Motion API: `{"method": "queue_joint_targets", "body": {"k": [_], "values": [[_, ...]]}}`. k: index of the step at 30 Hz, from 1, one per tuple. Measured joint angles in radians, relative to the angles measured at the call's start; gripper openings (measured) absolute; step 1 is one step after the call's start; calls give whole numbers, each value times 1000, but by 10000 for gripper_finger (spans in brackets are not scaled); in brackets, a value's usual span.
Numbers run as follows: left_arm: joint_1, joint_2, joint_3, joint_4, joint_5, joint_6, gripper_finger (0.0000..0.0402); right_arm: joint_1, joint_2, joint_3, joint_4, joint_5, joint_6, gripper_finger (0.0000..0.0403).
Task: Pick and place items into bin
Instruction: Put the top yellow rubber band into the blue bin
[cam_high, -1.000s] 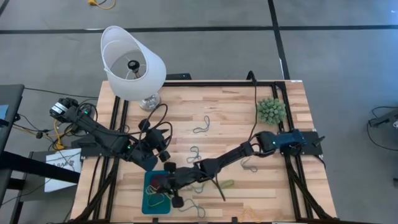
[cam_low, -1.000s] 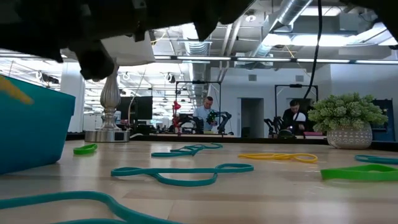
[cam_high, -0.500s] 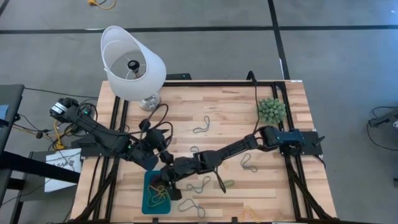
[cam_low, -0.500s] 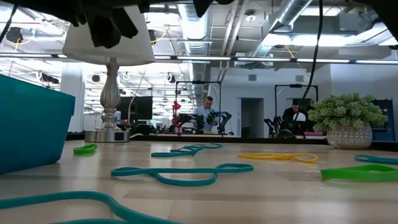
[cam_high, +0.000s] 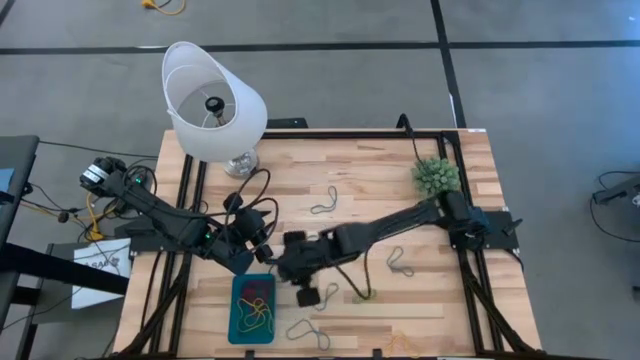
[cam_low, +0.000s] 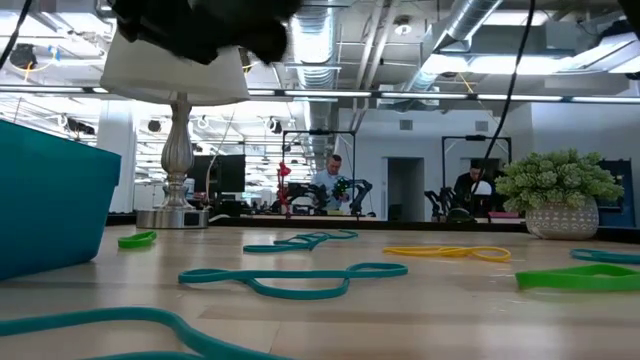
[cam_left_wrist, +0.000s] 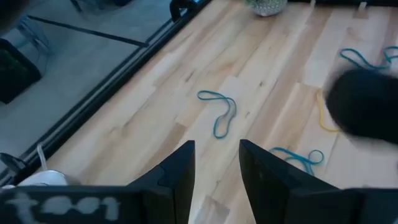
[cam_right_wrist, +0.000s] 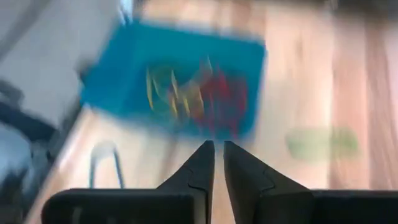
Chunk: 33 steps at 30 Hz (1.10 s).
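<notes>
pale planked wood table, smooth, seemingly plastic teal bin, rubbery matt bands

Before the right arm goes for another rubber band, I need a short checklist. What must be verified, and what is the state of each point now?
1. Right gripper holds nothing: ok, nothing between its nearly closed fingers.
2. Right gripper off the bin: ok, it hangs beside the bin's far corner.
3. Bands inside the bin: ok, red and yellow loops lie in it.
4. Bands left on the table: ok, several loops lie scattered about.
5. Left gripper out of the way: cannot tell; it waits open just beyond the bin.
</notes>
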Motion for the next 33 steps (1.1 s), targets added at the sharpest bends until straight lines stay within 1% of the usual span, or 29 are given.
{"method": "queue_joint_targets", "body": {"k": [3,5,7,9,11,13,17,19,20,23,26,28,30,32,33], "values": [[-1,0,0,-1,0,-16,116,-10,-53,-3,-202,9,2,22],[-8,-2,0,-4,-1,-9,116,-17,-119,-5,-358,19,26,19],[-25,-10,-1,-9,-19,-9,116,-19,-204,-35,-450,86,70,17],[-42,-15,-1,-8,-51,-10,116,-11,-303,-117,-490,189,110,17],[-67,-30,-2,-45,-70,-9,116,1,-426,-229,-480,286,169,17],[-90,-50,-1,-67,-85,-27,116,32,-585,-363,-466,400,255,19],[-133,-83,-1,-102,-77,-67,116,137,-886,-691,-366,695,528,20],[-143,-88,-1,-102,-77,-70,116,198,-1017,-857,-294,784,637,19],[-144,-88,-1,-99,-77,-70,116,225,-1079,-933,-258,810,678,18],[-137,-90,-1,-90,-58,-75,116,293,-1231,-1154,-117,835,732,16],[-120,-89,-1,-90,-10,-103,116,320,-1322,-1334,105,836,679,15],[-110,-89,-1,-90,3,-120,116,318,-1351,-1428,269,806,582,16],[-101,-89,-1,-90,3,-123,116,300,-1350,-1492,412,740,441,21],[-87,-89,-1,-89,3,-124,116,276,-1326,-1531,498,670,317,29],[-80,-89,-1,-89,1,-124,116,263,-1309,-1541,528,655,276,35]]}}
